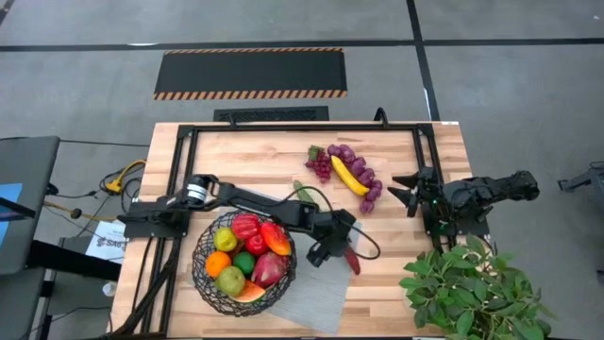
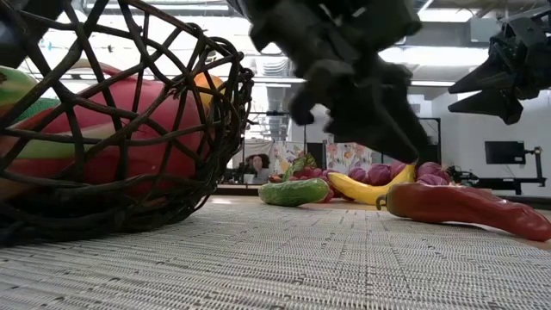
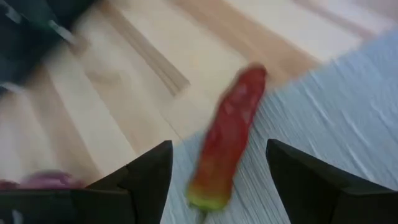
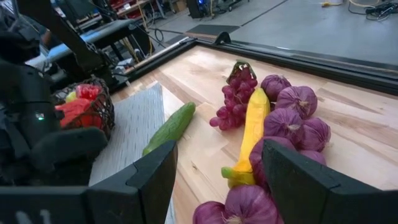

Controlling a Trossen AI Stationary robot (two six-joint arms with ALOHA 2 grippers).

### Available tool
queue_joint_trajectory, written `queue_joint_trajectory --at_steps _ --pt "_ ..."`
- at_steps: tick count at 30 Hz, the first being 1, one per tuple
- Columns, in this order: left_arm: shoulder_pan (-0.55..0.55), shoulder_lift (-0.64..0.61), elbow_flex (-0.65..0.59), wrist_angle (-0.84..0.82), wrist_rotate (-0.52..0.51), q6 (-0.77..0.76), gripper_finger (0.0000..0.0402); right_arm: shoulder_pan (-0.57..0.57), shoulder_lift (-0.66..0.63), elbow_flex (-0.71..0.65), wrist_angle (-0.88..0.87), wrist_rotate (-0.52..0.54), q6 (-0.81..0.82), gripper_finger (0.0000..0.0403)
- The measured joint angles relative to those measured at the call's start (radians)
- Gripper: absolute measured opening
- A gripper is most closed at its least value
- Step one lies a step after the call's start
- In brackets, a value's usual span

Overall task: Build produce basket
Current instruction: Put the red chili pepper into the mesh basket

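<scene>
The dark wire basket [image 1: 243, 266] stands on the grey mat [image 1: 316, 300], with apples, an orange, a lime and red peppers inside. A long red pepper [image 3: 229, 134] lies along the mat's right edge, partly on the wood. My left gripper [image 3: 217, 146] hovers open just above it, slanting down, with one finger on either side and neither touching. A cucumber [image 1: 304, 192] lies across the mat's far edge; a banana [image 1: 349, 176], grapes [image 1: 319, 163] and purple onions [image 1: 366, 179] lie on the bare wood farther back. My right gripper [image 1: 401, 192] waits open at the right, facing them.
A leafy green plant [image 1: 470, 283] stands at the near right corner. A black frame [image 1: 283, 127] runs round the tabletop. Bare wood shows between the mat and the far produce.
</scene>
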Motion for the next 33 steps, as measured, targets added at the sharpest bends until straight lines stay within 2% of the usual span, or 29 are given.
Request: queue_joint_trajectory --at_steps 5,10,12,20,27,33 --pt "0.005 0.112 0.101 -0.007 0.0 0.034 0.0246 0.0 0.0 0.0 -0.006 -0.001 -0.001 0.0255" --pt "0.005 0.193 0.223 -0.126 0.009 0.053 0.0245 0.0 -0.002 0.0 -0.009 -0.002 -0.001 0.0255" --pt "0.005 0.197 0.236 -0.173 0.001 0.056 0.0245 0.0 -0.002 0.0 -0.008 -0.002 -0.001 0.0255" --pt "0.008 0.189 0.238 -0.141 -0.017 -0.063 0.0238 0.0 -0.002 0.0 -0.008 -0.002 -0.001 0.0255" --pt "0.008 0.196 0.238 -0.092 -0.001 -0.172 0.0189 0.0 -0.002 0.0 -0.009 -0.002 -0.001 0.0255" --pt "0.008 0.196 0.238 -0.081 -0.006 -0.219 0.0096 0.0 -0.002 0.0 -0.009 -0.002 -0.001 0.0255"
